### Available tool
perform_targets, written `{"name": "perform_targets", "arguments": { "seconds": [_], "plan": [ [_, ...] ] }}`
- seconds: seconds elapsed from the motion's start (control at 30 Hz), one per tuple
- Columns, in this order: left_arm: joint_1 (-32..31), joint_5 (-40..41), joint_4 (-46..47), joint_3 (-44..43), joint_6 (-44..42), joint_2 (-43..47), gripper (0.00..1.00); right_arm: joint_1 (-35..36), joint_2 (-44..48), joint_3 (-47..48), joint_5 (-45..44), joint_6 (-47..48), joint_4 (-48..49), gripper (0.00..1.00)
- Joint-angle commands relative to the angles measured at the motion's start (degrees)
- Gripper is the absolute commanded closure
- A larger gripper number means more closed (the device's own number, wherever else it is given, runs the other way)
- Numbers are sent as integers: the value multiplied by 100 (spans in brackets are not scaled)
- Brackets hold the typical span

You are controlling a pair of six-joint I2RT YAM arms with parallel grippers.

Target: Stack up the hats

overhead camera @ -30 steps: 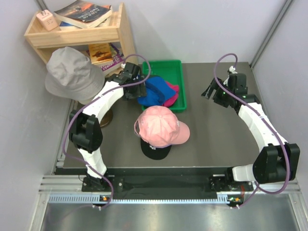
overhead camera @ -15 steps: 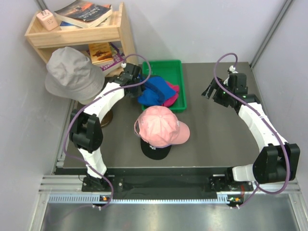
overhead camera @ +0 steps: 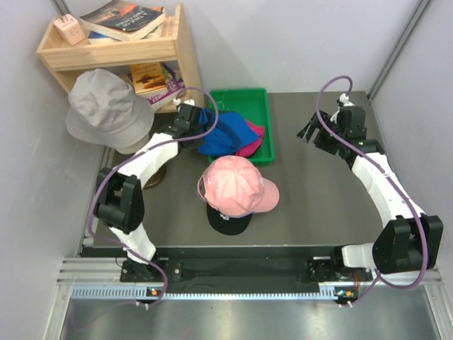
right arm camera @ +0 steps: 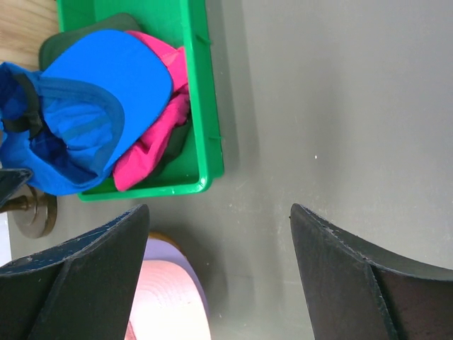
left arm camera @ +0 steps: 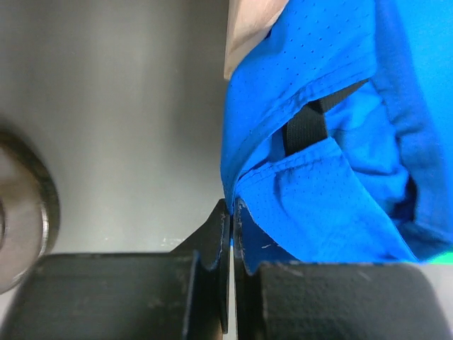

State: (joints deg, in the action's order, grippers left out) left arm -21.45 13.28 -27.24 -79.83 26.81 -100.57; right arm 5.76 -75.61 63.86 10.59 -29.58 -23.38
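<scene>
Left tool (left arm camera: 231,212): jaws fully shut, pinching only the thin hem of the blue cap (left arm camera: 318,191) at the very fingertips. The cap straddles the left rim of the green tray (overhead camera: 263,99), with most of it over the tray, lying on the magenta cap (right arm camera: 152,142) and the dark green cap (right arm camera: 71,39) inside.

Right tool (right arm camera: 216,212): wide open, holds nothing, over bare worktop (overhead camera: 318,198) right of the tray.

The stack sits just in front of the tray, pink cap (overhead camera: 233,185) on top and black cap (overhead camera: 228,221) at the bottom.

Risks:
- The bite is shallow, so the mesh could slip out on the lift.
- The brim could catch the tray rim or drag the magenta cap out.
- The hat-stand base (left arm camera: 21,212), left of the tray, is close to the tool and could get clipped on a swing.
</scene>
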Motion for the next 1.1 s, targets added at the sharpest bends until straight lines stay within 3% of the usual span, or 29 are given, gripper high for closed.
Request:
{"name": "perform_targets", "arguments": {
  "seconds": [0.0,0.33,0.53,0.9,1.07],
  "plan": [
    [18,158,711,152,-316,960,100,-40,302,-5,39,5,351,20],
    [10,-1098,1343,161,-1361,1848,100,66,267,-57,671,-56,1307,20],
    [10,-2196,1283,-725,-1582,1656,100,206,56,13,1549,-434,2466,20],
    [-43,-3867,1740,-2141,-362,1102,100,303,134,22,1859,-979,3313,20],
    [-192,-3649,1767,-2651,261,952,100,347,398,-250,1727,-586,3234,20]
  ]
}}
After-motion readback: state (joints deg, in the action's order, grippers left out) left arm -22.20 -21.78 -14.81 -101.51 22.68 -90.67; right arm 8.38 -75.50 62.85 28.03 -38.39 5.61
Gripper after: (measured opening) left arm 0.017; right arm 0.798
